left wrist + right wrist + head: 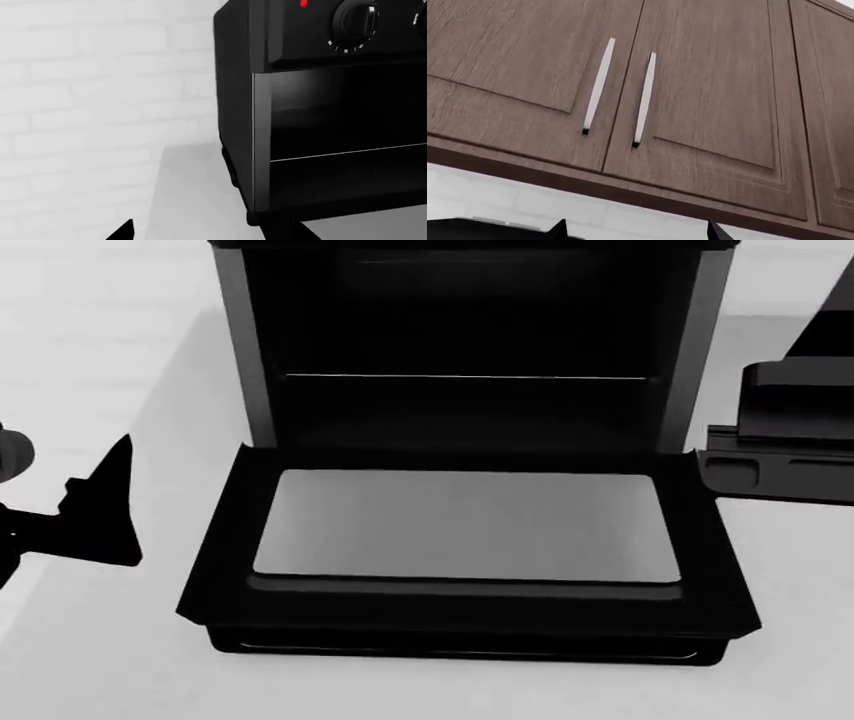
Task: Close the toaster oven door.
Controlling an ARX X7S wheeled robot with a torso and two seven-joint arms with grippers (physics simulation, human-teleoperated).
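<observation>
Centrally, the toaster oven door [467, 530] lies flat open, long axis L–R; left gripper [94, 505], frame L, nearer, empty, opening unclear.

brick wall [87, 100] | brown cabinets [707, 90] | black toaster oven top

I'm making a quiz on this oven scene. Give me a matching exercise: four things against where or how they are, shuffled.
1. toaster oven door
2. wire rack
3. left gripper
4. cabinet handles

a. on brown wooden doors
b. folded down flat, open
c. beside the door, touching nothing
d. inside the dark cavity

Pairs: 1-b, 2-d, 3-c, 4-a
</observation>
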